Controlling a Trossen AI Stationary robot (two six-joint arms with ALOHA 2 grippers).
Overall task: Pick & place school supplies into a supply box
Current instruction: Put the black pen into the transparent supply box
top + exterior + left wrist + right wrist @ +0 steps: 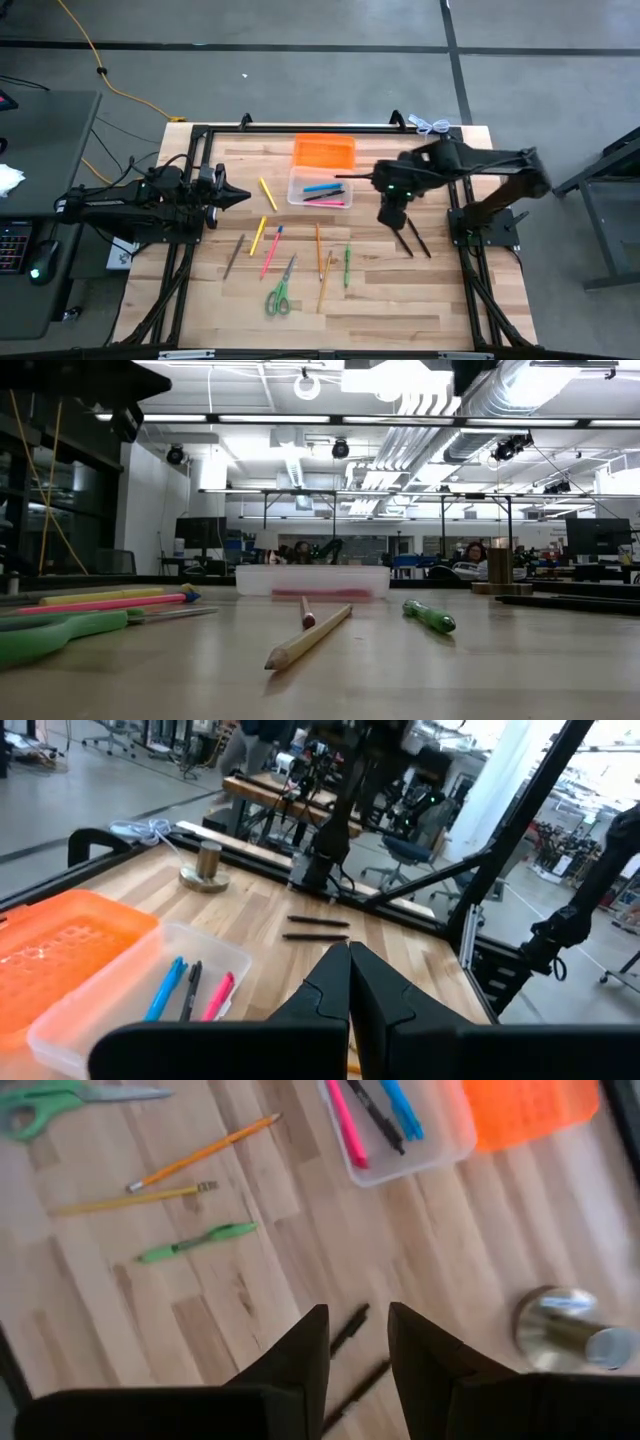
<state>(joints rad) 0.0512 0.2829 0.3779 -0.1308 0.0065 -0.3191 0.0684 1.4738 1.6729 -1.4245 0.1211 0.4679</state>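
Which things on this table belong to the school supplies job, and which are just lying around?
Job:
supply box holding three pens
green scissors
green pen
orange pencil
two dark pens

Lying about:
metal bell-like object
white cable

Setting: robotics lab or workshop — large open hall. Evidence: exposed silver ducts [520, 400] and strip lighting overhead; polished concrete floor [300, 80] (taped lines, yellow cable); rows of benches with monitors [598, 538]; seated person [475, 556] — wooden tabletop [250, 300] in black metal framing.
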